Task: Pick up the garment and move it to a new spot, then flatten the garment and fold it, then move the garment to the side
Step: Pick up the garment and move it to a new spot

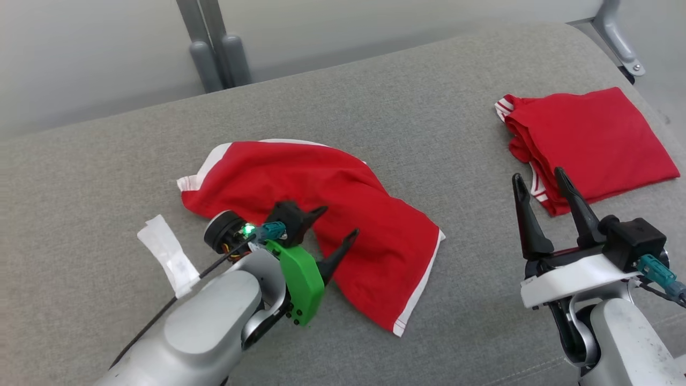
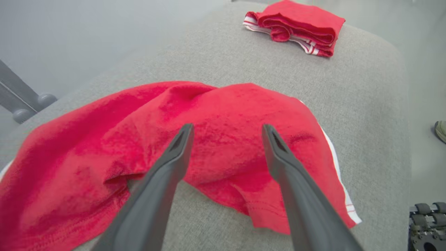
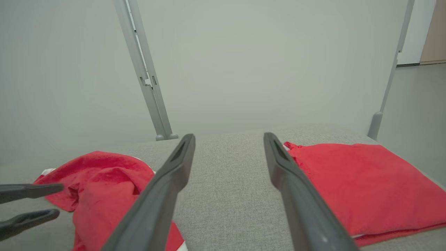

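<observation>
Garment [image 1: 300, 177] crumpled, one, folded garment [image 1: 595, 134], one

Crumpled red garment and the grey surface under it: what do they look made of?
Crumpled red garment: soft knit, probably cotton jersey, matte; it drapes in loose folds, shows a fuzzy nap and stitched hems with white trim. Grey surface: woven upholstery fabric, likely over padding, matte; a fine heathered weave shows and its edges are rounded like a cushion.

Left gripper [image 1: 340, 220], right gripper [image 1: 538, 173]: fingers spread apart
</observation>
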You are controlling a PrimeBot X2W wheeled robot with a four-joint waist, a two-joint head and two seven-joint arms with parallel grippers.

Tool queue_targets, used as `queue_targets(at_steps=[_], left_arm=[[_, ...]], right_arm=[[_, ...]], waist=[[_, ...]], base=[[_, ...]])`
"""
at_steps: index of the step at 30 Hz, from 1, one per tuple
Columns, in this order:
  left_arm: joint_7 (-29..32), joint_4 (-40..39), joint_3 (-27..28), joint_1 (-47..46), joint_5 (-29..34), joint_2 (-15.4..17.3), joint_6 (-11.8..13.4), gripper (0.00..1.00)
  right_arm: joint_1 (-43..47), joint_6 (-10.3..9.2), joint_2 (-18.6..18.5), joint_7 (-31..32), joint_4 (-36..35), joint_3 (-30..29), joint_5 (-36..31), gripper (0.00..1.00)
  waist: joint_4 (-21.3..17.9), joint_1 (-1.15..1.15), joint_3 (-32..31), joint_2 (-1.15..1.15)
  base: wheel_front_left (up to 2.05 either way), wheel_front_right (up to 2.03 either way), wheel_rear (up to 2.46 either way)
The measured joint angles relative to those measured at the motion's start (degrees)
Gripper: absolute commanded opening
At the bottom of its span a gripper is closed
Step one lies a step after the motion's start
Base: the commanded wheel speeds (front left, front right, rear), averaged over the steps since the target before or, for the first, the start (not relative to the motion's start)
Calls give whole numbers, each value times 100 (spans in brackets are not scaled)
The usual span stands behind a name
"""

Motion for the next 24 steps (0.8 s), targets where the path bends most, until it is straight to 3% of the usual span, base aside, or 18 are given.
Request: queue_targets(at_steps=[7,17,22,24], left_arm=[[-346,-638,421,223,-169,539,516,100],[-1045,-1763,1604,1495,-424,1585,1830,100],[-1091,-2427,2671,2348,-241,1683,2296,100],[-1093,-2633,3009,2697,-99,1646,2304,100]], right_arm=[[181,0,-88,1,-8,8,2,100],[506,0,-111,0,-15,-94,35,100],[602,0,-34,0,-78,-177,47,100],[701,1,-19,0,-81,-242,41,100]], waist=[[381,0,-241,0],[914,0,-607,0],[1057,0,-694,0],[1099,0,-709,0]], base=[[0,0,0],[0,0,0],[0,0,0],[0,0,0]])
